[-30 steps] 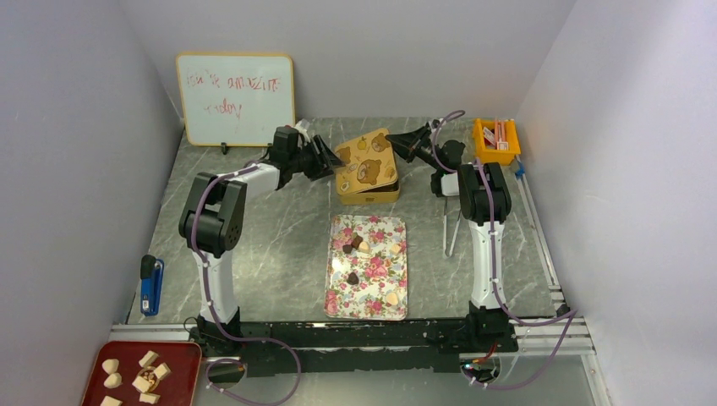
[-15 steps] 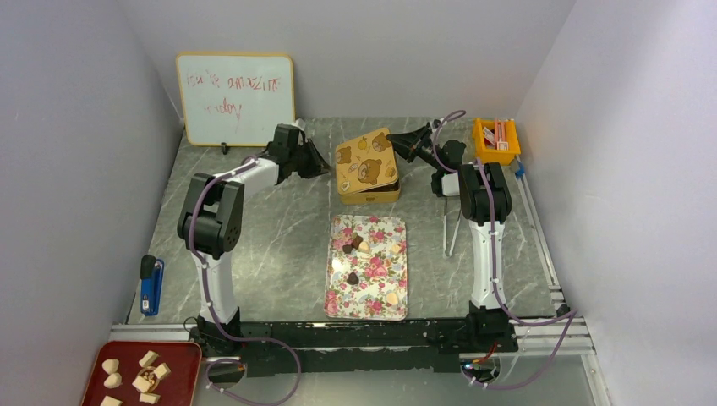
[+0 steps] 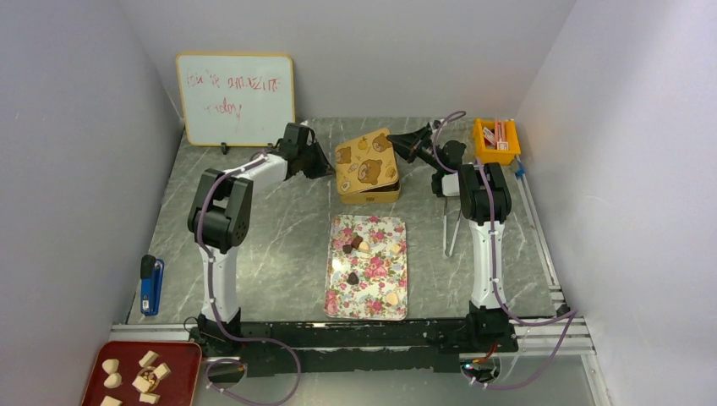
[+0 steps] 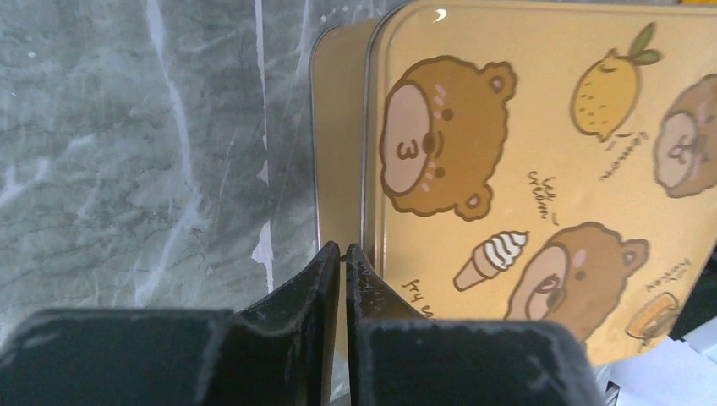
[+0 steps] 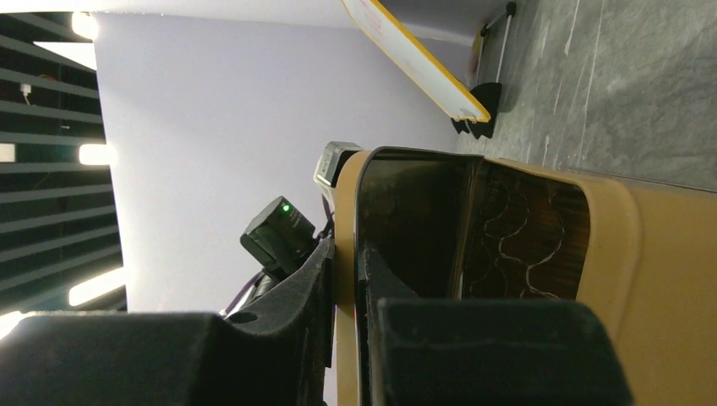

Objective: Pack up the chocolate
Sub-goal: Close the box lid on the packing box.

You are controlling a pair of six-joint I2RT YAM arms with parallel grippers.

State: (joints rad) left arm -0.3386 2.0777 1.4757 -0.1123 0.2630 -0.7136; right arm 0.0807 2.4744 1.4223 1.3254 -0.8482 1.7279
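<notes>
Several small dark, tan and cream pieces of chocolate [image 3: 353, 277] lie on a floral tray [image 3: 342, 300] at mid table. Behind it stands a yellow tin [image 3: 372, 194] with bears on its lid [image 3: 366, 163], which is tilted up. My right gripper [image 3: 394, 144] is shut on the lid's right edge; in the right wrist view its fingertips [image 5: 347, 254] pinch the tan rim [image 5: 345, 203]. At the tin's left side my left gripper [image 3: 325, 167] is shut, nothing between its fingertips [image 4: 342, 248], just in front of the tin's wall [image 4: 338, 152] and the lid [image 4: 541, 152].
A whiteboard [image 3: 236, 99] leans at the back left, and an orange bin [image 3: 496, 139] sits at the back right. Metal tongs [image 3: 451, 228] lie right of the floral tray. A blue tool [image 3: 150, 285] is at the left edge. A red tray [image 3: 182, 359] holds beige chunks.
My left gripper was open beside the tin, drew back a little while closing, and now sits shut against the tin's left side. The right arm and lid have not moved.
</notes>
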